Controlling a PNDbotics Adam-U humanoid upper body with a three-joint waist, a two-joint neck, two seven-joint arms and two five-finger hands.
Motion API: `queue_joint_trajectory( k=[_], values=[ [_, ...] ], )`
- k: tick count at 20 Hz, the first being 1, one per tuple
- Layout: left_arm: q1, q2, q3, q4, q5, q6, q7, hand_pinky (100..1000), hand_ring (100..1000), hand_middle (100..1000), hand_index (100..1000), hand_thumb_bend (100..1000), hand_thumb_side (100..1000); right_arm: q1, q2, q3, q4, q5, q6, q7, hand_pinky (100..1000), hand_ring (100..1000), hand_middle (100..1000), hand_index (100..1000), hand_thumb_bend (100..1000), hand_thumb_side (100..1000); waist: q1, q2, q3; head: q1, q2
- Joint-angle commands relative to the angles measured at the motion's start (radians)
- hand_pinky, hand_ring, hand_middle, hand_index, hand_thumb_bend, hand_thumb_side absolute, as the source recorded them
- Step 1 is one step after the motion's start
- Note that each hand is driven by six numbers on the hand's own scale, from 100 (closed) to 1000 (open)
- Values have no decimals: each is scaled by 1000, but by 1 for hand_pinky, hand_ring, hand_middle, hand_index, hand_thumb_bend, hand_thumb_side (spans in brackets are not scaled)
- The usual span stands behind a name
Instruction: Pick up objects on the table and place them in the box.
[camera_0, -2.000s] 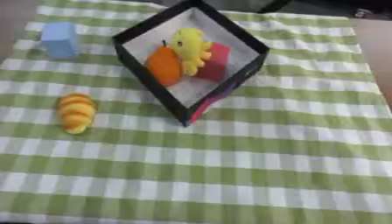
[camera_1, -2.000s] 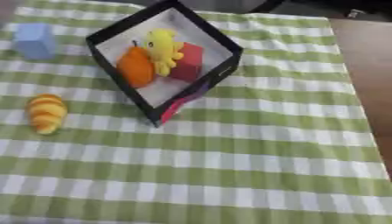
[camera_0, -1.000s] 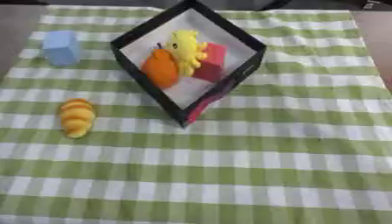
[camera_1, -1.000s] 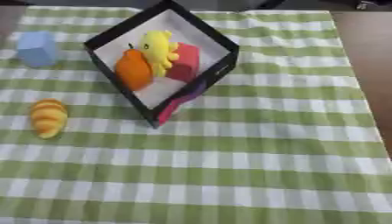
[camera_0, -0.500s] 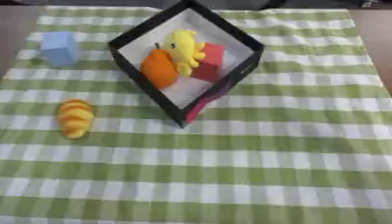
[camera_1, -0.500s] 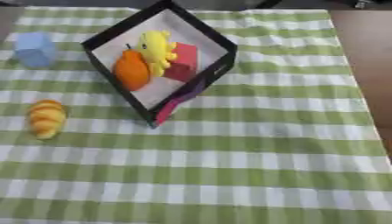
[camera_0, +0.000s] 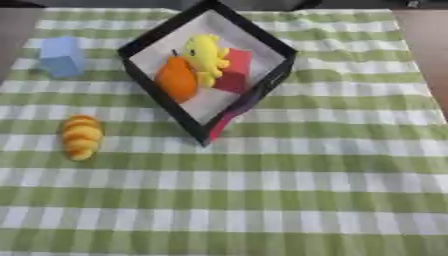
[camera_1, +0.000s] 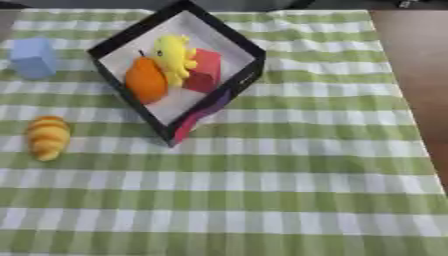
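Black-walled box (camera_0: 271, 75) with pale floor sits turned corner-on at the far middle of a green-and-white checked cloth (camera_0: 289, 190). Inside the box: orange rounded object (camera_0: 177, 80) at left, yellow toy (camera_0: 206, 56) touching it at centre, red block (camera_0: 234, 71) just behind and to the right. Outside the box, on the cloth: light blue block (camera_0: 61, 56) near the far left corner, well apart from the box; ridged yellow-orange, croissant-shaped piece (camera_0: 80, 136) at left, nearer the camera, apart from the box. Brown tabletop (camera_1: 416, 65) shows past the cloth's right edge. Neither hand appears in either view, so finger state cannot be told
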Motion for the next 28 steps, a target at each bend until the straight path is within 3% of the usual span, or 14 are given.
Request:
queue_joint_trajectory(
  k=[1, 4, 9, 16, 21, 28],
  values=[
    [-69, 79, -33, 76, -86, -12, -136, 845, 840, 882, 870, 566, 488, 4, -17, -13, -21, 8, -1, 2, 774, 743, 721, 857, 100, 534, 15, -25, -5, 5, 5],
    [-169, 51, -63, 206, -177, -22, -215, 851, 847, 879, 874, 597, 465, 10, -16, -14, -21, 9, 0, -1, 774, 742, 719, 857, 100, 533, 15, -28, -10, 5, 5],
    [-315, -39, -83, 413, -324, -73, -288, 871, 861, 867, 879, 693, 296, 15, -21, -13, -21, 0, -7, -2, 774, 740, 716, 856, 100, 533, 9, -35, -16, 0, 5],
    [-438, -143, -85, 573, -433, -135, -348, 870, 863, 859, 856, 649, 110, 19, -26, -16, -21, -16, -1, -15, 773, 736, 713, 853, 100, 534, 3, -39, -13, 4, 5],
    [-473, -189, -91, 621, -448, -186, -395, 882, 857, 850, 836, 599, 100, 24, -29, -14, -21, -11, -1, -18, 772, 732, 708, 840, 100, 534, 3, -36, -17, 16, 5],
    [-502, -220, -99, 641, -463, -219, -434, 888, 858, 829, 829, 606, 100, 22, -29, -7, -21, 3, 19, -16, 771, 726, 702, 836, 100, 531, 10, -25, -35, 38, 4]
  ],
)
